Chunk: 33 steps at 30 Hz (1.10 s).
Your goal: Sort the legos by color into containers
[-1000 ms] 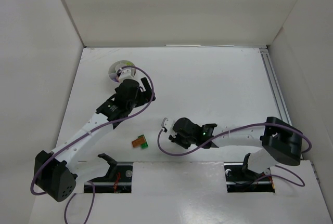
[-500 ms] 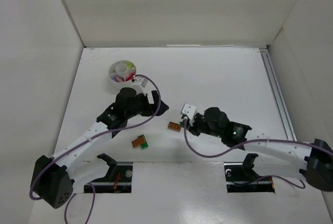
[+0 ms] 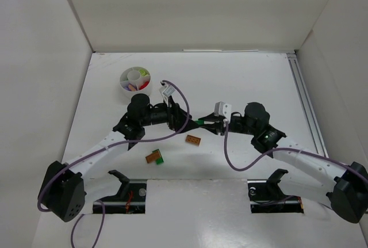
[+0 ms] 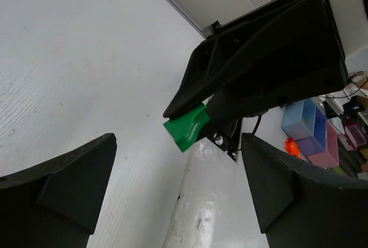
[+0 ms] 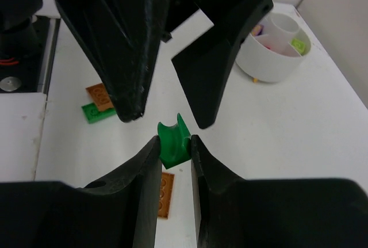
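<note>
My right gripper (image 5: 173, 144) is shut on a small green lego (image 5: 172, 142) and holds it above the table, tip to tip with my left gripper (image 3: 185, 121). The green lego also shows in the left wrist view (image 4: 188, 128) and from above (image 3: 199, 122). My left gripper (image 4: 178, 167) is open and empty, its fingers (image 5: 129, 46) spread just beyond the green piece. The round white divided dish (image 3: 134, 82) with several coloured legos stands at the back left, also in the right wrist view (image 5: 276, 49). An orange lego (image 3: 193, 140) lies below the grippers; an orange and green pair (image 3: 154, 157) lies nearer the front.
White walls enclose the table on three sides. A metal rail (image 3: 305, 98) runs along the right edge. The arm bases and purple cables sit at the near edge.
My right gripper rose from the table with the green lego and moved back. My left gripper swung away from the dish to meet it, now open in front of the piece.
</note>
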Each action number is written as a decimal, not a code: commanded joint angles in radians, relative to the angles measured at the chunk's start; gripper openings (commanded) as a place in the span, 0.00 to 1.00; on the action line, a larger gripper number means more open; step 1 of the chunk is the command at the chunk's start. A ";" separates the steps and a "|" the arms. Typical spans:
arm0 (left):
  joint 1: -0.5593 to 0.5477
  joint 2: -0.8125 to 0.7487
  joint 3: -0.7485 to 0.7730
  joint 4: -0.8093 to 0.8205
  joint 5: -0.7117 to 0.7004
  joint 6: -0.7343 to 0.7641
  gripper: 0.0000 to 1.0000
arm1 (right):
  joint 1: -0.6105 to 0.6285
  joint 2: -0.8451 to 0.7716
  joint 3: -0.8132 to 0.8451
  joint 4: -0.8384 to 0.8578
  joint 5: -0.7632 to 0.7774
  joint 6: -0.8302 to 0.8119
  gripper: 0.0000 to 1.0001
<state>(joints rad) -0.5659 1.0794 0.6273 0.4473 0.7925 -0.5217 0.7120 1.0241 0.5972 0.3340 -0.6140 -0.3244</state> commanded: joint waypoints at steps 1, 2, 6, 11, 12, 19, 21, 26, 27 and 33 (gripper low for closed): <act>-0.002 0.017 0.054 0.096 0.088 0.002 0.86 | -0.009 -0.006 0.055 0.106 -0.130 -0.018 0.17; -0.002 0.017 0.054 0.096 0.088 0.002 0.84 | -0.019 -0.006 0.064 0.121 -0.130 -0.018 0.17; -0.011 0.037 0.063 0.122 0.111 -0.011 0.72 | -0.019 0.004 0.064 0.122 -0.145 -0.018 0.18; -0.011 0.047 0.063 0.140 0.111 -0.043 0.59 | -0.019 0.027 0.073 0.131 -0.145 -0.018 0.18; -0.011 0.056 0.063 0.140 0.111 -0.043 0.57 | -0.019 0.027 0.073 0.131 -0.145 -0.018 0.18; -0.031 0.065 0.072 0.149 0.129 -0.052 0.36 | -0.019 0.047 0.061 0.198 -0.116 0.001 0.18; -0.031 0.065 0.072 0.149 0.129 -0.052 0.28 | -0.019 0.047 0.052 0.223 -0.104 0.012 0.18; -0.040 0.065 0.081 0.149 0.162 -0.052 0.26 | -0.019 0.047 0.052 0.246 -0.064 0.012 0.18; -0.040 0.065 0.081 0.149 0.162 -0.052 0.26 | -0.019 0.056 0.052 0.246 -0.075 0.012 0.18; -0.051 0.065 0.091 0.149 0.186 -0.052 0.16 | -0.019 0.088 0.052 0.281 -0.087 0.025 0.26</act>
<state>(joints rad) -0.5674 1.1469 0.6662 0.5407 0.8776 -0.5774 0.6811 1.0840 0.6220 0.4614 -0.7158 -0.3183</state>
